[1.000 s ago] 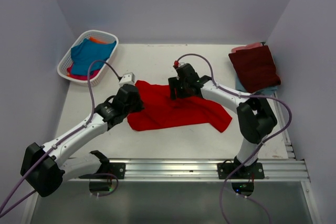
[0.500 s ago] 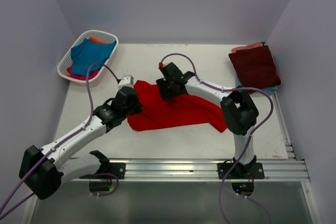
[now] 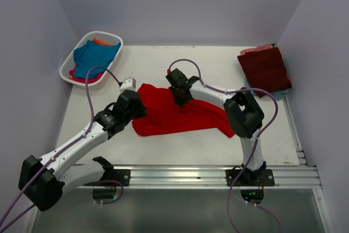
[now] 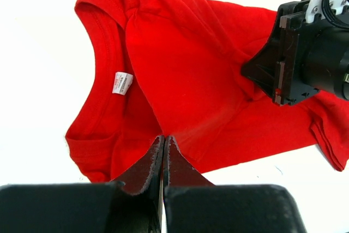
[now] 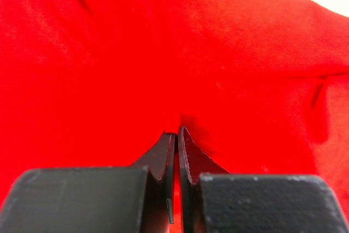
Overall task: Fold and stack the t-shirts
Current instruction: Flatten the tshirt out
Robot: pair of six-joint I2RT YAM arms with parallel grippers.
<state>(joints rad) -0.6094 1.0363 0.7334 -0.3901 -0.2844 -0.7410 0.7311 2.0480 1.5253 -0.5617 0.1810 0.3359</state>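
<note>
top view, near to far. a metal rail (image 3: 180, 174) runs along the near edge of the white table (image 3: 158, 61) and carries both arm bases.

left arm – reaches up from the near left corner. the left gripper (image 4: 163, 144) sits at the left end of the red shirt (image 3: 180, 115); its wrist view shows the jaws pressed together, tips on the red cloth near the shirt's edge, a crease running from the tips up toward the collar, so it pinches the red shirt. a white label (image 4: 122, 82) lies just inside the collar.

red shirt – spread on the table's middle, partly folded over itself, wrinkled, one sleeve trailing toward the right arm's base.

right arm – bends back over the shirt from the near right. the right gripper (image 5: 176, 135) points down on the shirt's far edge; its jaws are closed with a thin sliver of red cloth caught between them – a pinch on the red shirt.

far left – a white basket (image 3: 66, 71) holds a teal shirt (image 3: 92, 55) on top, an orange one (image 3: 101, 41) behind it and a pink one (image 3: 82, 78) showing beneath.

far right – a folded maroon shirt (image 3: 265, 69) lies on a pale blue one (image 3: 250, 88), well apart from the red shirt.
</note>
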